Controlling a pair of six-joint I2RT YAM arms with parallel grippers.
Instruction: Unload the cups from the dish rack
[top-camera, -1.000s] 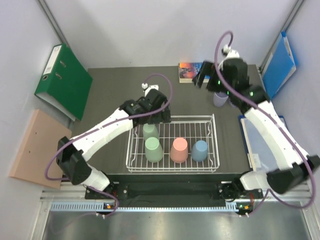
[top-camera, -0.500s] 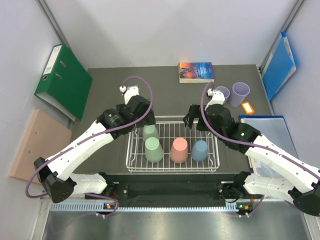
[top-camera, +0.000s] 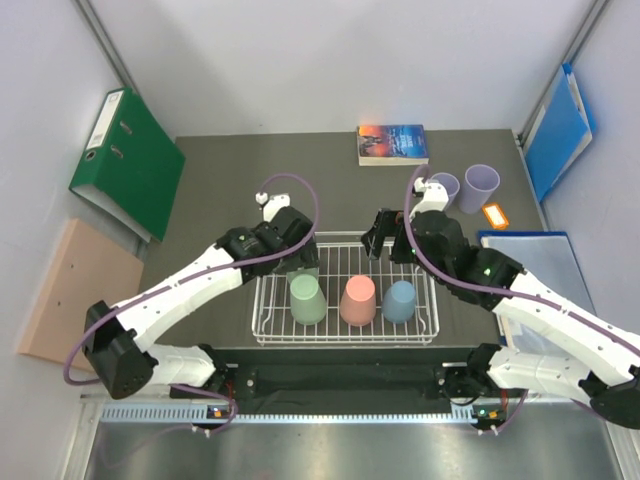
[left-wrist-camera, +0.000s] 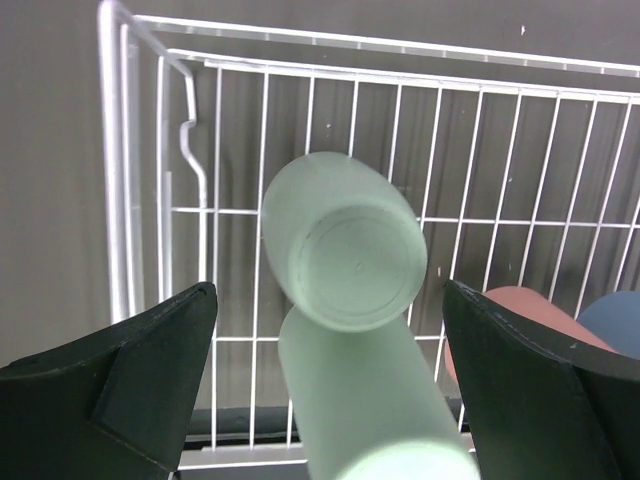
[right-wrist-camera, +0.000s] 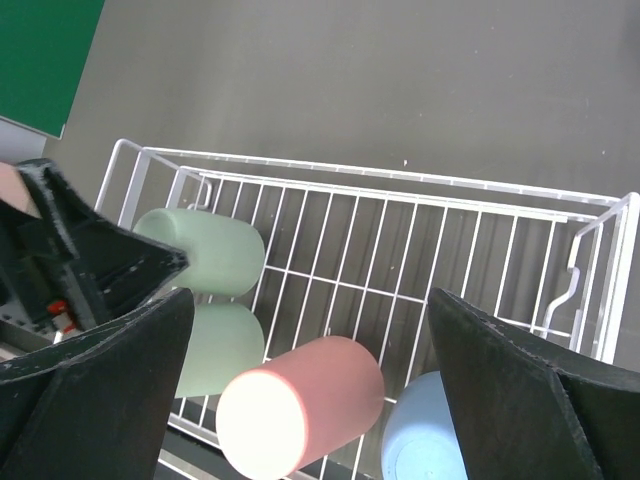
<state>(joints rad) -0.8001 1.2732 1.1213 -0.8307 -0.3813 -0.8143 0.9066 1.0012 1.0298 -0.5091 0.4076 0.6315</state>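
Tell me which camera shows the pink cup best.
Right wrist: the pink cup stands large and unblocked, upside down in the dish rack. Top external shows it whole but small; left wrist catches only a sliver at the right.

Item: white wire dish rack (left-wrist-camera: 112, 180) on a dark table (left-wrist-camera: 50, 150). Contents: a light green cup (left-wrist-camera: 345, 255), base up, at centre; a second light green cup (left-wrist-camera: 365, 400) touching its near side; a salmon pink cup (left-wrist-camera: 520, 305) and a light blue cup (left-wrist-camera: 615, 315) at lower right. The left gripper (left-wrist-camera: 328, 290) is above, with dark fingers (left-wrist-camera: 130, 390) spread wide either side of the green pair.
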